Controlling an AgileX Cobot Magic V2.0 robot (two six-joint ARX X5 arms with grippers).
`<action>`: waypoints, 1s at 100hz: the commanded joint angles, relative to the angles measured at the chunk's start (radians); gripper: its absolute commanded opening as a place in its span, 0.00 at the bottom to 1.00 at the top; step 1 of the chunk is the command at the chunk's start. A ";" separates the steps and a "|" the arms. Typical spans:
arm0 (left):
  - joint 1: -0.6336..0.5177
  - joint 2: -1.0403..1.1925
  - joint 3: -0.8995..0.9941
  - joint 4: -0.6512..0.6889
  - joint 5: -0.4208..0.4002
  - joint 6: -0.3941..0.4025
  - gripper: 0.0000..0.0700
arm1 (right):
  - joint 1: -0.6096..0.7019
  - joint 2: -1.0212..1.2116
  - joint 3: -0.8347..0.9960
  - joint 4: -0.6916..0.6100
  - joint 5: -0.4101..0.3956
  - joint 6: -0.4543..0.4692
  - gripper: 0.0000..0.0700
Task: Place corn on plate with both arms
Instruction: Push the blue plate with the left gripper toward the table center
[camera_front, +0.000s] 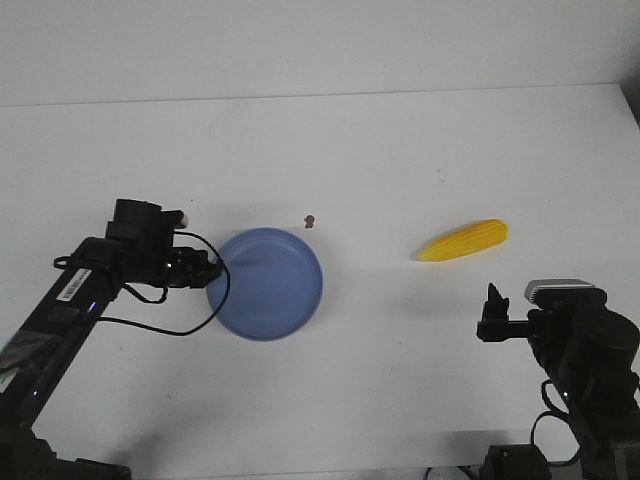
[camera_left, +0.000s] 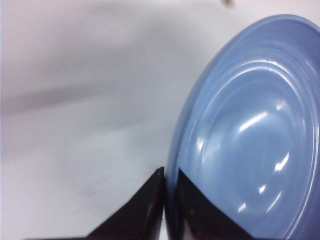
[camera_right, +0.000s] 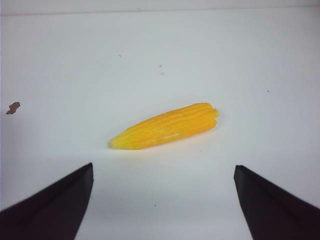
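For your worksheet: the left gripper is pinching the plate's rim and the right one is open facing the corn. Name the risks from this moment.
1. The left gripper clamps only the thin rim of the plate; a pull could tilt it or let it slip free.
2. The corn is round and tapered and lies at an angle to the open right gripper, so it may roll or squirt out as the fingers close.

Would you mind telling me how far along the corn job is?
Early. Done: the left gripper has closed on the plate rim. In hand: the right gripper is open, facing the corn without touching it. Left: grasping the corn from the table and setting it on the plate.
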 joint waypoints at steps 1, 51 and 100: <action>-0.051 0.018 -0.009 0.001 0.013 0.034 0.01 | 0.001 0.004 0.012 0.010 -0.001 0.014 0.85; -0.232 0.020 -0.211 0.186 0.096 -0.003 0.01 | 0.001 0.004 0.012 0.010 -0.001 0.015 0.85; -0.257 0.083 -0.211 0.241 0.068 -0.050 0.01 | 0.001 0.004 0.012 0.010 -0.001 0.017 0.85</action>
